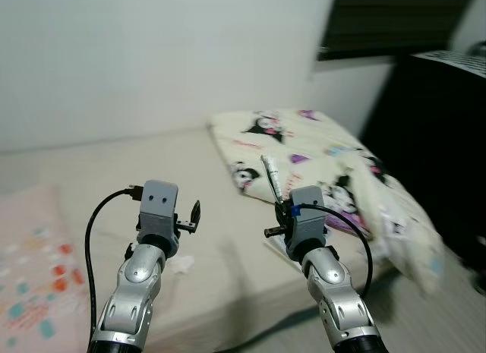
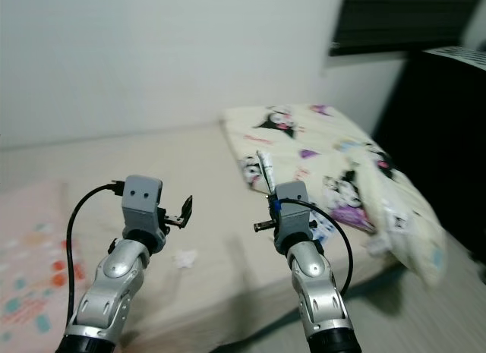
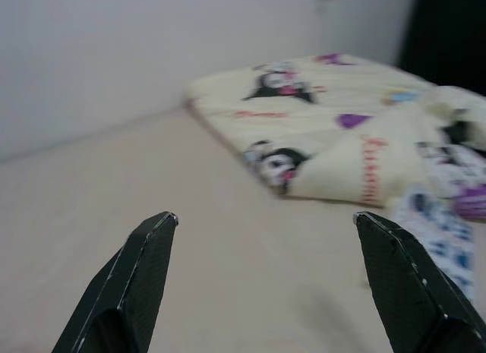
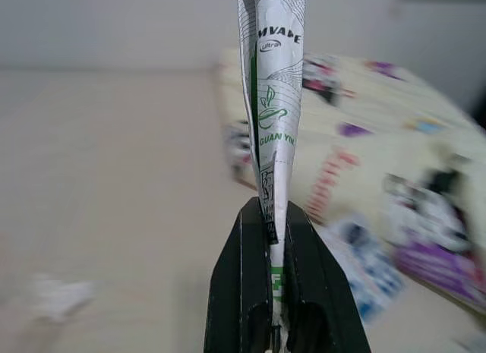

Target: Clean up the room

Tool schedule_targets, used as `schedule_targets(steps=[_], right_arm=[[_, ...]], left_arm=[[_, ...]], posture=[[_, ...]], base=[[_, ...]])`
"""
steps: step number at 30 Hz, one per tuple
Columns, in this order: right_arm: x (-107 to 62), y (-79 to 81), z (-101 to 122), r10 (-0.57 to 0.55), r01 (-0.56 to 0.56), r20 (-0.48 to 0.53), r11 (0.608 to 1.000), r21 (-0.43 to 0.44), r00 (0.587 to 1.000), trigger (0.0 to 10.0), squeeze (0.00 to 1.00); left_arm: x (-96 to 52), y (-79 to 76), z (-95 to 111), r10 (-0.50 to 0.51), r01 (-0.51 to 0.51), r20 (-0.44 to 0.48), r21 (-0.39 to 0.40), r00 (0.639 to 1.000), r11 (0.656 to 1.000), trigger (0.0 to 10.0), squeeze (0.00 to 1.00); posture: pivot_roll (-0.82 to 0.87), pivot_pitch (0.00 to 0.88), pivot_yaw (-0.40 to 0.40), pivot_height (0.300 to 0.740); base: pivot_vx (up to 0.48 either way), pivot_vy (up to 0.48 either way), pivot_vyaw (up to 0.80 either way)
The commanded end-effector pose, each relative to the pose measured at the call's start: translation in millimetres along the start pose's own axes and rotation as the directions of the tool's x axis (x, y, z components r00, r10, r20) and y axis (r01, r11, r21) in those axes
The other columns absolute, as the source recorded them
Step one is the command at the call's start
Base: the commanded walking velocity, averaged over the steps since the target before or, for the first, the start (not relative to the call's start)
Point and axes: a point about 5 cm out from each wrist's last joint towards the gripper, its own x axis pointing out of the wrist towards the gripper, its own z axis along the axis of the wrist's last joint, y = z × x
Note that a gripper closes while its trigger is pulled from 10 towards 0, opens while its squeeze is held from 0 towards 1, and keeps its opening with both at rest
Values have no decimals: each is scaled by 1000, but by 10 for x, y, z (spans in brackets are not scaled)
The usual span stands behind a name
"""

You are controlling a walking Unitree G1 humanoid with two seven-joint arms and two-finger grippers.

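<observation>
beige bed [image 1: 91, 163] against white wall [image 1: 152, 57], dark window [image 1: 395, 19] upper right, black cabinet [image 1: 440, 140] beside bed

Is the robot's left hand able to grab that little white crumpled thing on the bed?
Probably yes. The left gripper is open and holds nothing, and the crumpled white scrap lies on bare mattress beside that arm with nothing covering it. The arm would need to reach down.

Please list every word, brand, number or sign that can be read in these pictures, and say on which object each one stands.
"ultra": in a small oval on the white wrapper pinched in the right gripper.
"GUAN YIN": green letters lower on the wrapper.
"MVADE" or similar: top line of the wrapper, cut by the fold, uncertain.
Red lettering on the cartoon blanket: too blurred to read.
Fine print near the jaws: too small.
</observation>
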Motion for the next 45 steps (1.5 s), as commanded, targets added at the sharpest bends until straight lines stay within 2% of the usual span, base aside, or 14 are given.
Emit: schedule_targets(steps=[1,33,36,42,45], right_arm=[[11,-1,-6,-6,6,-5,1000,-12,1000,10000,0],[59,28,14,29,-29,-22,999,-38,999,10000,0],[69,2,-5,12,-13,-22,997,-81,1000,10000,0],[71,-96,-45,-40,38,-34,998,-57,999,10000,0],[69,-113,-33,-49,49,-26,999,-8,998,10000,0]], left_arm=[[7,18,14,5,-5,8,16,1000,1000,10000,0],[-9,25,-23,15,-15,3,16,1000,1000,10000,0],[4,37,-26,16,-16,0,18,1000,1000,10000,0],[58,35,-23,0,1,-6,31,1000,1000,10000,0],[74,25,-11,-12,12,-6,32,1000,999,10000,0]], posture=[[13,0,-71,740],[18,0,-86,740],[23,0,-70,740],[26,0,-38,740],[26,0,-24,740]], base=[[0,0,-800],[0,0,-800],[0,0,-800],[0,0,-800],[0,0,-800]])
